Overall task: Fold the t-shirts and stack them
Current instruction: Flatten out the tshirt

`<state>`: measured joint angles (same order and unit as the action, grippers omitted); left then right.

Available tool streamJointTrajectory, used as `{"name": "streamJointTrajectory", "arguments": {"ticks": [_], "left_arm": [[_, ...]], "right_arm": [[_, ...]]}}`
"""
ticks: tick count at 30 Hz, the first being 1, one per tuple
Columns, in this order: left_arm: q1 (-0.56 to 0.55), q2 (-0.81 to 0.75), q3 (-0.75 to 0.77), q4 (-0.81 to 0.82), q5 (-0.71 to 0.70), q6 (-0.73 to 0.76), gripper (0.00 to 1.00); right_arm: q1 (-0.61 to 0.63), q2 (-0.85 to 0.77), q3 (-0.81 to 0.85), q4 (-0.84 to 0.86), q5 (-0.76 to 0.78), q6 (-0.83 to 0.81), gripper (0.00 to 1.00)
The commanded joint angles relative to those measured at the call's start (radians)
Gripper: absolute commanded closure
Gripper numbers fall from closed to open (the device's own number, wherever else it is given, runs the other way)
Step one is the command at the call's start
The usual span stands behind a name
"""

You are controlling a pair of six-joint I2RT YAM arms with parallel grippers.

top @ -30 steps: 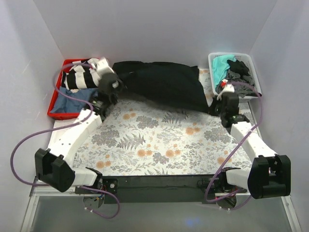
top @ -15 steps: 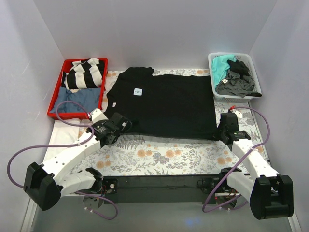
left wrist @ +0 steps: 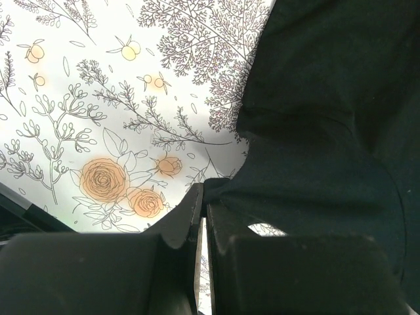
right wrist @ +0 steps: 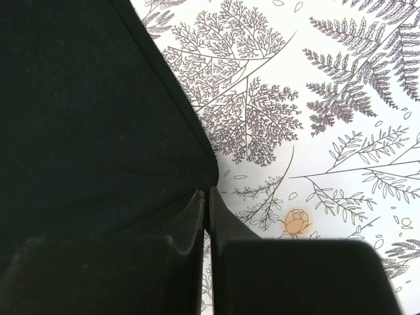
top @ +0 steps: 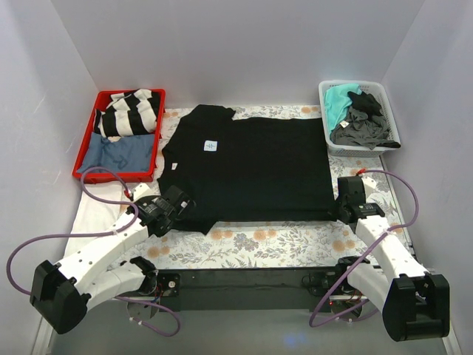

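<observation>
The plain black t-shirt (top: 251, 166) lies spread flat on the floral tablecloth (top: 281, 240), collar to the left with a white label. My left gripper (top: 183, 209) is shut on the shirt's near left corner; in the left wrist view the jaws (left wrist: 205, 197) pinch black cloth (left wrist: 328, 131). My right gripper (top: 341, 208) is shut on the shirt's near right corner; in the right wrist view the gripper (right wrist: 208, 197) closes on the hem of the black cloth (right wrist: 79, 118). Teal (top: 338, 100) and dark grey (top: 362, 126) t-shirts lie in a white basket.
A red tray (top: 83, 168) at the back left holds a striped shirt (top: 131, 112) and a blue one (top: 118, 151). The white basket (top: 393, 126) stands at the back right. White walls enclose the table.
Both grippers have pulled the black shirt toward the near edge. It went from being held up, stretched between the grippers, at the back to lying spread flat.
</observation>
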<state>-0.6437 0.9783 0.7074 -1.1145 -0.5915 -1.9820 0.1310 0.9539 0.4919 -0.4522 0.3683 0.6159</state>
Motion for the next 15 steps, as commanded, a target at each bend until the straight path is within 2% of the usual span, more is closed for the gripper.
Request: {"name": "streamJointTrajectory", "arguments": {"ticks": [1, 10, 15], "left_arm": [[-0.001, -0.026, 0.003, -0.024, -0.025, -0.314, 1.0], [-0.001, -0.035, 0.07, -0.027, -0.042, -0.282, 1.0], [-0.011, -0.078, 0.084, -0.132, -0.07, -0.394, 1.0]], "right_arm": [[-0.005, -0.029, -0.001, -0.009, 0.04, 0.03, 0.99], [-0.007, -0.083, 0.02, -0.009, 0.037, 0.007, 0.99], [-0.007, -0.113, 0.01, -0.011, -0.003, 0.013, 0.99]]}}
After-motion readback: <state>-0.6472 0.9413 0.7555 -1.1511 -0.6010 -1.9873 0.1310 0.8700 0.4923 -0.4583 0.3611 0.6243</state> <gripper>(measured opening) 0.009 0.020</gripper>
